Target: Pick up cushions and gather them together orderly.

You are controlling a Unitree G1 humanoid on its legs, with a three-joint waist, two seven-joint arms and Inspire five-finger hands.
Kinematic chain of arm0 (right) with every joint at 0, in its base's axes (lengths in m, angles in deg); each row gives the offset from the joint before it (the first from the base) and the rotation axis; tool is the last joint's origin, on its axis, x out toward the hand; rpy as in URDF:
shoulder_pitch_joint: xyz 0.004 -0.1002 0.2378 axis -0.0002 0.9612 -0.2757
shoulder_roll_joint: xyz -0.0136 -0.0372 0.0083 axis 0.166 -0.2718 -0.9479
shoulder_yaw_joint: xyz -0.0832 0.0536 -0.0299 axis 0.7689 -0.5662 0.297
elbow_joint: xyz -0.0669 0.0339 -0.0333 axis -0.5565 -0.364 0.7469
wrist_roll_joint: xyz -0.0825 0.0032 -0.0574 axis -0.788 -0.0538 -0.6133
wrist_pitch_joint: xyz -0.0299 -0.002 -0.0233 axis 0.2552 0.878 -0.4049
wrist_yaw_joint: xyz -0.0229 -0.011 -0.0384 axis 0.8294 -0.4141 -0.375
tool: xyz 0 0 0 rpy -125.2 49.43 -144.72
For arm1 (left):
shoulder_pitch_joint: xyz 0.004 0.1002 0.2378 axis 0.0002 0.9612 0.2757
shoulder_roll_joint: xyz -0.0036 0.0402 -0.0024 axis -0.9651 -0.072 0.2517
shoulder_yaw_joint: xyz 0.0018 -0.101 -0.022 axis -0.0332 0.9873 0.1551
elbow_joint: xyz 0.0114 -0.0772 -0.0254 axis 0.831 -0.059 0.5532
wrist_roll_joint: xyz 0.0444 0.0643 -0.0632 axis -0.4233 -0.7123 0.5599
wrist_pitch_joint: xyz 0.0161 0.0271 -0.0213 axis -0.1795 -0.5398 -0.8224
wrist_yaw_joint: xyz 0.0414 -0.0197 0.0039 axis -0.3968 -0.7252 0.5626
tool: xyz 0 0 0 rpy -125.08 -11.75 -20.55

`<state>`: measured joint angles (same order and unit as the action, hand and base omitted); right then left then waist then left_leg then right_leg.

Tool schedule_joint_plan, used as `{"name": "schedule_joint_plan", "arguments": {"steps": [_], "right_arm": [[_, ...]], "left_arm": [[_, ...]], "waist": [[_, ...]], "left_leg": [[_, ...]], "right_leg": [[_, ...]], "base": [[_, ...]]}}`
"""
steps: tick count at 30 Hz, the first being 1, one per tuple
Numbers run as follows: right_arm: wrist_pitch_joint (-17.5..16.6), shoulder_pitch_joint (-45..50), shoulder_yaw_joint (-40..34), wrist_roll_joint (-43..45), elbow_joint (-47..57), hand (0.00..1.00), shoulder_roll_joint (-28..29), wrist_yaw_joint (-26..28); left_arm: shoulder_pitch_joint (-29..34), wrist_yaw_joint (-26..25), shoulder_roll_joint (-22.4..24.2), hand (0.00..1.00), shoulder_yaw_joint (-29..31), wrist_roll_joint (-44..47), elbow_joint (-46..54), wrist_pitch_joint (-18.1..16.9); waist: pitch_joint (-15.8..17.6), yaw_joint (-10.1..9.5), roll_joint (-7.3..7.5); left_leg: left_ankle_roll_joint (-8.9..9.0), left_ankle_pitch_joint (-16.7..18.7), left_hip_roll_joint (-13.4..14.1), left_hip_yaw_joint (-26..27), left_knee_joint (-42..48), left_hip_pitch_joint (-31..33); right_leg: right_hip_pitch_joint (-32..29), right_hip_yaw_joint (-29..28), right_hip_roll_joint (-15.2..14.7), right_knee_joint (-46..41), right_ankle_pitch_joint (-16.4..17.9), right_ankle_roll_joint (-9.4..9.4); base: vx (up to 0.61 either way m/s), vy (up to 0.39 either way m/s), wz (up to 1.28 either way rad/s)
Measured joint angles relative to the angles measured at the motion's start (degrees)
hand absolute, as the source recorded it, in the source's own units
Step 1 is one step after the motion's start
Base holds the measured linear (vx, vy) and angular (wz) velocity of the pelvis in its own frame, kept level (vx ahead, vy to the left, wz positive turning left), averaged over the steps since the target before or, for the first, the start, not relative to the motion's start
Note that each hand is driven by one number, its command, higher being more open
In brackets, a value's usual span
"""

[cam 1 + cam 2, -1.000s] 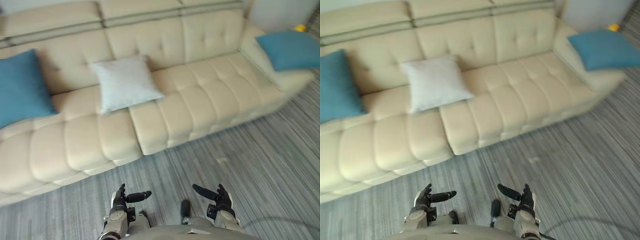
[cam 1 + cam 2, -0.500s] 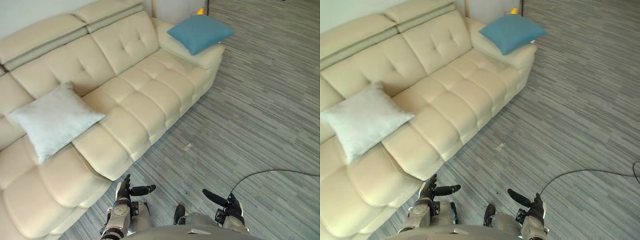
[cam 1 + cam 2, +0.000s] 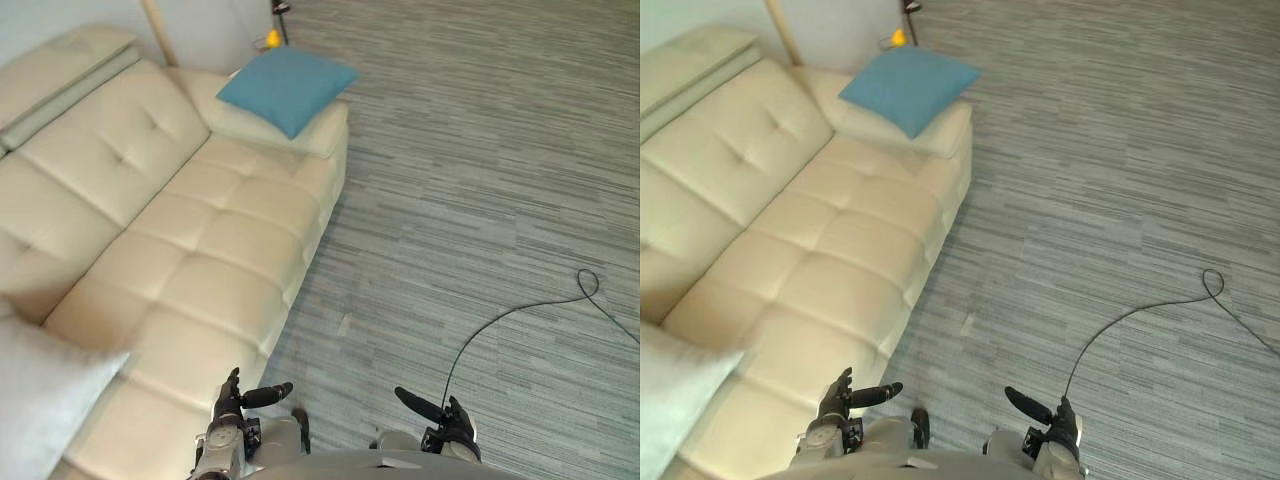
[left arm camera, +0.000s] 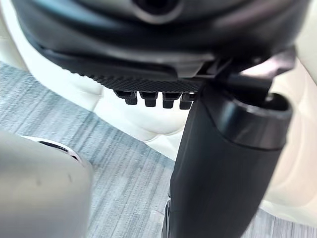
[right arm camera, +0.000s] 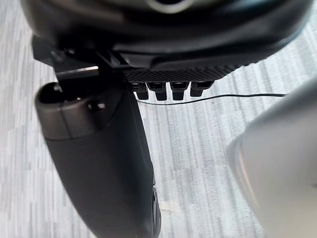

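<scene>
resting flat on the far armrest (image 3: 322, 135) of a cream tufted sofa (image 3: 200, 250), a blue cushion (image 3: 287, 88) lies with one corner pointing out toward the grey striped floor (image 3: 480, 180). a pale grey cushion (image 3: 40, 400) sits at the near end of the same sofa, on the seat at the robot's left, cut off by the edge of the view. the two cushions are well apart, with bare seat squares between them. behind the armrest a small yellow object (image 3: 271, 40) and a slanted wooden post (image 3: 157, 30) stand near the wall.

the left robot hand (image 3: 229, 400) hangs low in front of the robot, just beside the sofa's front edge and over the floor. its thumb (image 4: 223, 163) is stretched out sideways toward the other arm and its fingers (image 4: 148, 98) are straight and spread from the thumb, with nothing between them. past them the left wrist view shows the sofa's cream front and a strip of carpet.

the right robot hand (image 3: 450, 422) is held at the same height over open floor, well clear of the sofa. its thumb (image 5: 104, 163) points inward toward the left robot hand and its fingers (image 5: 168, 89) are straight and apart from the thumb, holding nothing. carpet shows beyond them in the right wrist view.

neither robot hand touches a cushion. the pale grey cushion is nearer to the left robot hand, and the blue cushion is far from both.
</scene>
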<state>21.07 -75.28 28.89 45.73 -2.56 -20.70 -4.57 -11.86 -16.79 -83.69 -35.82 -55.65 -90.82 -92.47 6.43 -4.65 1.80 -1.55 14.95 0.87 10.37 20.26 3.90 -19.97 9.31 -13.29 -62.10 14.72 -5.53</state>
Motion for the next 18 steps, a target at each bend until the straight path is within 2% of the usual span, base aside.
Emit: {"name": "schedule_joint_plan", "arguments": {"steps": [2,3,4,5,6,7,8,9,10,11,12,13,14,15,16,17,18], "right_arm": [[-0.1,-0.9,0.2,-1.1,0.1,1.00,0.1,0.0],[-0.1,-0.9,0.2,-1.1,0.1,1.00,0.1,0.0],[-0.1,-2.5,0.2,-1.7,-0.8,1.00,-0.1,-0.1],[-0.1,-3.2,0.2,-1.9,-1.0,1.00,-0.3,-0.1],[-0.1,-3.6,0.3,-2.1,-1.4,1.00,-0.4,-0.1],[-0.1,-3.9,0.6,-2.1,-2.1,1.00,-0.6,-0.1],[-0.1,-4.1,0.7,-2.1,-2.8,1.00,-1.2,0.0],[0.0,-5.7,0.5,-2.1,-4.4,1.00,-3.1,0.0],[0.0,-5.9,0.3,-2.1,-4.6,1.00,-3.3,-0.1],[-0.1,-5.8,-0.8,-2.1,-5.4,1.00,-3.8,-0.1],[0.0,-5.3,-1.8,-2.1,-5.6,1.00,-3.9,-0.3],[0.1,-4.3,-2.0,-2.1,-5.7,1.00,-4.0,-0.3],[0.3,-3.5,-1.6,-1.8,-5.3,1.00,-3.5,-0.4],[0.1,-3.1,-0.9,-1.8,-5.1,1.00,-3.3,-0.6],[0.0,-3.1,-0.9,-1.7,-5.0,1.00,-3.0,-0.7],[0.1,-2.9,-0.9,-1.5,-5.0,1.00,-2.5,-0.7],[0.1,-2.9,-1.0,-1.4,-5.0,1.00,-2.3,-0.8]], "left_arm": [[-0.2,0.0,0.0,1.00,-0.5,0.0,-0.4,0.1],[-0.2,0.0,0.0,1.00,-0.5,0.0,-0.4,0.1],[-0.4,0.0,0.0,1.00,-0.6,0.0,-0.9,0.5],[-0.5,0.0,-0.1,1.00,-0.6,0.0,-1.6,0.5],[-0.6,0.0,-0.2,1.00,-0.7,0.0,-2.0,0.6],[-1.2,-0.1,-1.2,1.00,-2.1,0.0,-2.8,0.6],[-1.6,0.0,-1.9,1.00,-2.9,-0.1,-3.8,0.6],[-3.0,0.2,-1.1,1.00,-4.4,-0.1,-5.1,0.7],[-3.2,0.3,-0.9,1.00,-4.4,-0.2,-5.2,0.7],[-3.6,0.2,-0.1,1.00,-4.3,-0.3,-5.6,0.7],[-4.0,0.2,0.7,1.00,-4.1,-0.5,-6.0,0.7],[-4.1,0.4,1.0,1.00,-3.9,-0.8,-5.9,0.6],[-4.2,0.6,1.0,1.00,-3.8,-1.3,-5.2,0.6],[-4.2,0.7,1.1,1.00,-2.9,-1.3,-3.7,0.5],[-4.2,0.8,1.2,1.00,-2.2,-1.3,-3.1,0.4],[-4.3,0.8,1.1,1.00,-1.8,-1.3,-1.4,0.4],[-4.3,0.8,1.1,1.00,-1.8,-1.3,-0.5,0.3]], "waist": [[0.4,0.30,-0.27],[0.4,0.33,-0.27],[1.3,1.29,-0.61],[1.4,1.79,-0.73],[1.6,2.19,-0.58],[2.1,2.38,0.41],[2.6,2.43,0.32],[3.3,1.95,-2.12],[3.4,2.07,-2.32],[3.4,2.41,-2.95],[4.0,2.48,-3.94],[4.2,2.71,-4.28],[4.3,2.75,-4.18],[4.7,2.42,-4.10],[4.9,2.28,-3.91],[5.2,1.98,-3.27],[5.4,1.70,-3.00]], "left_leg": [[0.87,1.2,1.4,0.4,-2.2,-4.1],[0.89,1.2,1.5,0.4,-2.3,-4.2],[1.21,1.0,2.9,1.5,-5.9,-8.6],[1.22,1.0,3.5,1.7,-7.2,-10.0],[1.23,1.0,3.8,1.7,-8.1,-11.1],[2.06,1.3,3.5,1.3,-8.8,-12.8],[2.87,1.7,3.6,0.6,-9.0,-13.8],[3.08,0.9,5.2,-2.4,-8.5,-13.3],[3.28,0.2,5.2,-3.4,-8.3,-13.2],[5.48,-1.5,6.0,-4.7,-5.5,-12.9],[6.81,-2.4,7.4,-5.4,-0.4,-12.1],[7.41,-3.8,8.6,-6.5,7.1,-9.6],[8.88,-5.9,10.0,-8.1,19.4,-4.2],[8.98,-4.2,11.4,-8.2,30.6,1.4],[8.75,-3.4,11.5,-7.9,34.6,4.3],[7.59,-2.0,11.1,-7.4,37.2,9.7],[6.67,-1.4,10.7,-6.3,35.7,12.1]], "right_leg": [[-1.5,8.0,-1.5,3.2,1.5,2.26],[-1.5,8.2,-1.6,3.4,1.5,2.34],[-2.4,13.9,-1.5,11.2,1.7,2.72],[-3.7,15.4,-0.9,16.3,1.4,2.92],[-4.8,15.4,0.1,21.2,0.5,3.21],[-4.9,13.9,1.7,30.9,-5.7,4.10],[-3.9,13.6,2.8,31.6,-8.7,11.32],[-3.3,12.9,5.5,31.7,-7.1,11.98],[-3.3,12.9,5.6,31.5,-6.4,12.07],[-2.0,13.2,6.4,31.6,-4.7,12.34],[1.0,14.1,7.7,33.2,-3.9,12.38],[4.0,14.8,8.7,35.3,-3.2,12.14],[7.5,15.6,9.7,37.9,-2.8,11.96],[10.8,15.9,10.8,40.2,-2.6,12.03],[12.5,16.1,11.2,41.4,-2.4,12.07],[16.1,16.5,11.8,44.1,-2.1,11.88],[18.0,16.7,12.1,45.7,-2.2,11.42]], "base": [[0.42,-0.013,-0.09],[0.54,-0.109,-0.16],[0.57,-0.164,-0.20],[0.49,-0.172,-0.26],[0.50,-0.220,-0.19],[0.45,-0.212,-0.11],[0.64,-0.327,-0.31],[0.52,-0.270,-0.32],[0.55,-0.308,-0.33],[0.44,-0.248,0.02],[0.43,-0.244,0.19],[0.38,-0.227,0.34],[0.25,-0.164,0.29],[0.28,-0.181,0.19],[0.25,-0.158,0.14],[0.29,-0.159,0.15],[0.25,-0.105,0.12]]}}
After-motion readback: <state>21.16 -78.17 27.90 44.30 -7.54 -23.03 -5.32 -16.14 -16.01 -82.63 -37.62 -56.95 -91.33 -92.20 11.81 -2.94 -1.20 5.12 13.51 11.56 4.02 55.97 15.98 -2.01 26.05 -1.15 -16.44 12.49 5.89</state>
